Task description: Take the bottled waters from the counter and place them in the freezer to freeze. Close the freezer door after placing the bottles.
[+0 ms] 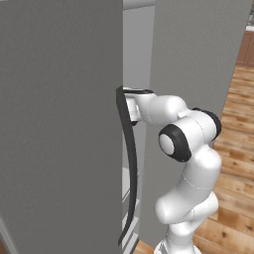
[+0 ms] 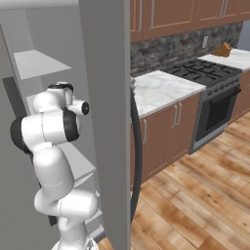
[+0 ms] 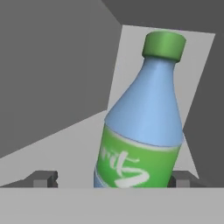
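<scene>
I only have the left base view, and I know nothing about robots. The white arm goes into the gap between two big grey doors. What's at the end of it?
Observer: In the hand view the claw faces a bottle with a blue body, green label and green cap.
Operator: Is it squeezing it?
Observer: Seemingly not. The bottle leans, and one finger tip stands clear of its side.
Operator: What's behind those doors?
Observer: The right base view shows pale shelves inside the freezer.
</scene>
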